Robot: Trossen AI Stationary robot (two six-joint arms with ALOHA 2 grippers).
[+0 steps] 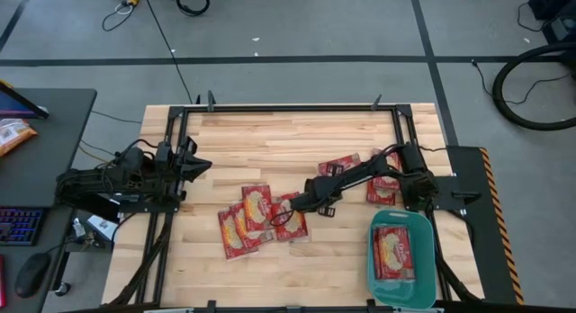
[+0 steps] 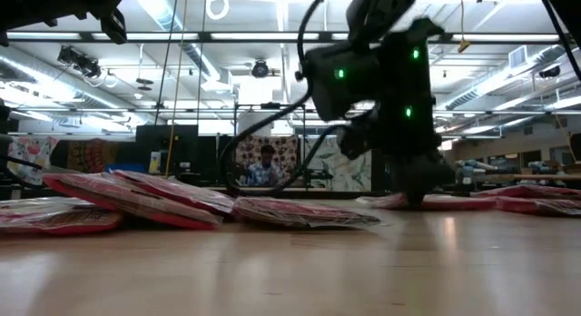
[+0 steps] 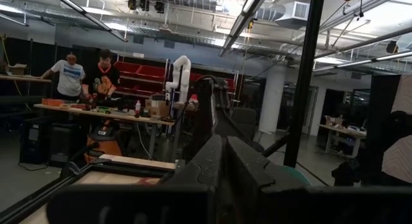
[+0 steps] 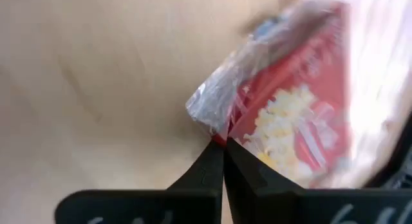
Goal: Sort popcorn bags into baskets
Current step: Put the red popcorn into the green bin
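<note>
Pinching only the crimped corner of one popcorn bag (image 4: 290,114), the right gripper (image 4: 223,143) has its fingers clamped tight on the clear seam at the packet's edge, as we read it from the right wrist view. In the high view that gripper (image 1: 297,208) sits low over the separate packet (image 1: 290,216) to the right of the cluster of red bags (image 1: 245,221) in the middle of the table (image 1: 270,133); more bags (image 1: 340,166) lie near the right arm's base, and the teal basket (image 1: 402,254) at the table's near right corner already holds at least one. We judge the hold thin: a grip on film alone could tear loose or slide off once the bag's weight hangs from it, dropping the packet short of the basket. The held bag seems to lie clear of the cluster (image 1: 256,208), so a lift should not drag another bag along. A dangling bag could also catch the basket rim on the way over. The left gripper (image 1: 191,165) waits at the table's left edge, fingers together, holding nothing.
</note>
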